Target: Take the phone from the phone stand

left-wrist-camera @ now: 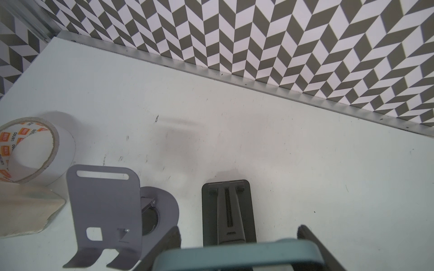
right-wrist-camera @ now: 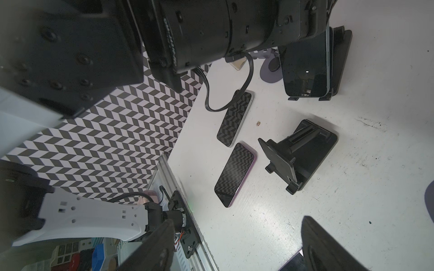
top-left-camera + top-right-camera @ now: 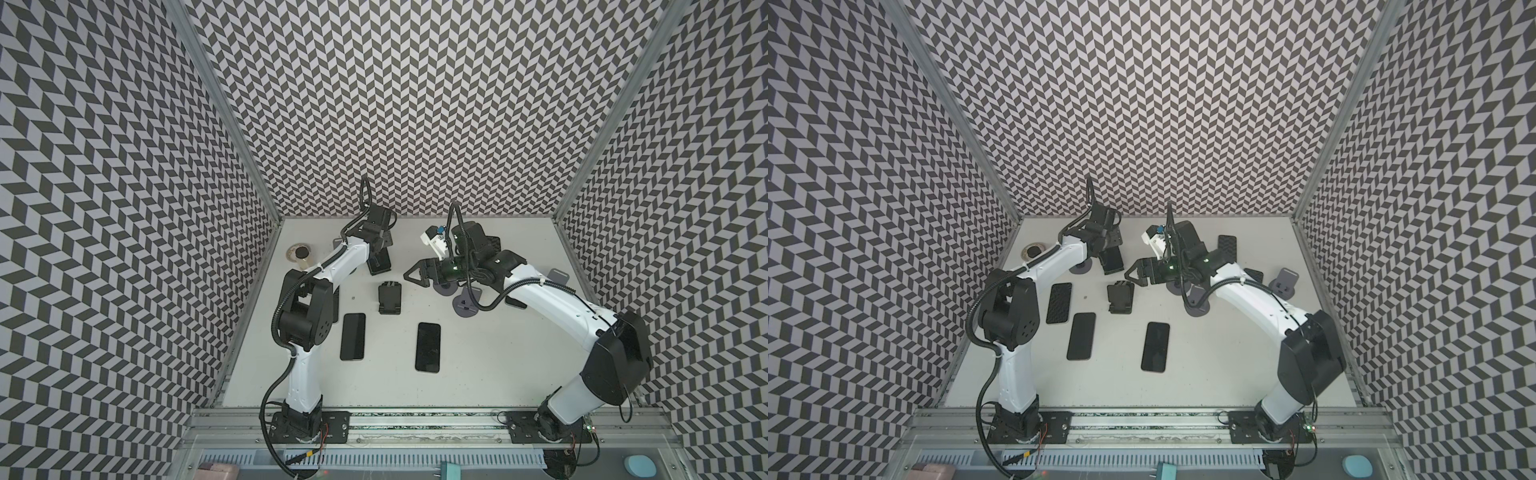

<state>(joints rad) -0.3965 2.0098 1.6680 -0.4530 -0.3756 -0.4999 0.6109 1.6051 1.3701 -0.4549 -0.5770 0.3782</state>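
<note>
Phone [image 1: 234, 255], side edges pinched by left gripper [image 1: 238, 228], stands in phone stand [image 1: 229, 206]; right gripper [image 2: 237, 220] spreads empty; open table [image 3: 498, 365] at lower right.

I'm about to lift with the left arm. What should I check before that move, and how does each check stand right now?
1. Grip: the left gripper is closed on both sides of the phone at its top end; ok.
2. Release: the phone's lower edge sits in the lip of the phone stand; not ok, not yet free.
3. Base: nothing presses the phone stand down; not ok, it may rise with the phone.
4. Lift path: the right gripper is open, empty and apart from the phone stand; ok.
5. Neighbour: the grey stand is close beside one left finger; whether they touch, cannot tell.
</note>
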